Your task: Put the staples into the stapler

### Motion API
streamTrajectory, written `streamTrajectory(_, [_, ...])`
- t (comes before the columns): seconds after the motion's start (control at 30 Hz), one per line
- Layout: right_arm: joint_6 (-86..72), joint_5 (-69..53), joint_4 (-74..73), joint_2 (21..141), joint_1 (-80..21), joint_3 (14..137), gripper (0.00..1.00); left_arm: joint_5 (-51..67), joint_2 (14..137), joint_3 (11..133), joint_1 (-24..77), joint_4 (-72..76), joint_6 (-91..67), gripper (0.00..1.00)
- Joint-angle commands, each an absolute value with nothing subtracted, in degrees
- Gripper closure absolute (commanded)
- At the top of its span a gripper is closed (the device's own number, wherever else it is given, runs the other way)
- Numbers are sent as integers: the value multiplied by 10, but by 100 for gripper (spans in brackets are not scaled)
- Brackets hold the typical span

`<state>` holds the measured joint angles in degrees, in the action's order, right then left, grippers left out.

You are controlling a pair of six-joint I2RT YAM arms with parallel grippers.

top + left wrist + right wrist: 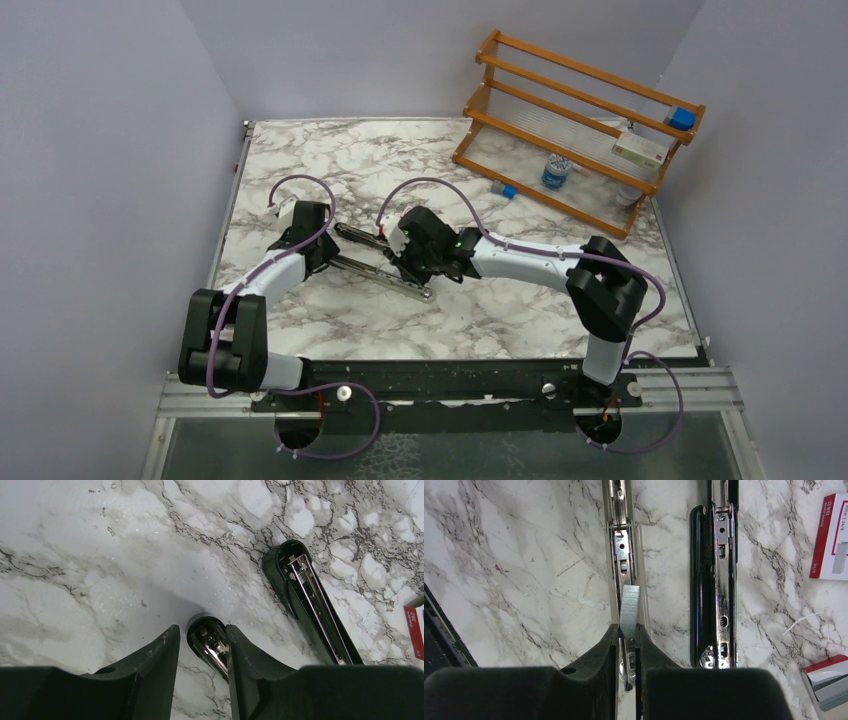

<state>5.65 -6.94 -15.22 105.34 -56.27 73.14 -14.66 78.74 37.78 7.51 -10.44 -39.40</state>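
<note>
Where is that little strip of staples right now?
In the right wrist view, the staple strip is pinched between the right gripper fingertips, directly over the silver channel of the opened stapler, left of a second, black stapler, with the red staple box far right.

Glossy black stapler [714, 580], shiny metal channel [624, 555], marble-patterned table [524, 555].

The top external camera sits high behind the arm bases, looking down and forward over the whole marble surface [450, 330], far off, with the staplers [385, 262] near mid-frame. The left wrist camera peers straight down past its own fingers, close to the staplers' rounded ends. The right wrist camera hovers just as near, looking along the staplers' open channels. All three share those staplers.
</note>
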Motion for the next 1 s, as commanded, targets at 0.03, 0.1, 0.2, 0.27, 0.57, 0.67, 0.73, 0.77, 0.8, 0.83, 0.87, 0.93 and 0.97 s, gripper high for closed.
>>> streamTrajectory(0.03, [83,-44,-186,1055,-562,751,99,-153,779,367,70,-126,-382,59])
streamTrajectory(0.1, [86,-44,-186,1055,-562,750,99,-154,779,367,70,-125,-382,59])
streamTrajectory(0.2, [86,-48,-184,1057,-562,750,99,-154,780,367,70,-125,-384,59])
streamTrajectory(0.27, [84,-53,-183,1059,-562,750,99,-154,780,367,70,-125,-382,59])
streamTrajectory(0.57, [92,-70,-188,1070,-562,752,99,-154,779,366,70,-126,-383,60])
streamTrajectory(0.67, [94,-76,-190,1071,-563,753,99,-154,778,366,70,-127,-382,61])
streamTrajectory(0.73, [95,-80,-191,1072,-562,753,99,-155,778,366,71,-127,-382,61])
streamTrajectory(0.77, [95,-81,-192,1072,-562,753,99,-155,778,366,70,-127,-382,61])
streamTrajectory(0.8, [96,-83,-192,1072,-563,753,99,-154,778,366,70,-127,-382,61])
streamTrajectory(0.83, [96,-84,-193,1074,-562,753,99,-154,778,367,70,-127,-383,61])
streamTrajectory(0.87, [97,-86,-195,1074,-562,755,99,-154,778,367,70,-127,-382,61])
streamTrajectory(0.93, [98,-89,-196,1077,-563,756,99,-154,778,367,70,-128,-382,61])
streamTrajectory(0.97, [99,-91,-197,1077,-563,757,99,-154,778,367,70,-128,-382,61])
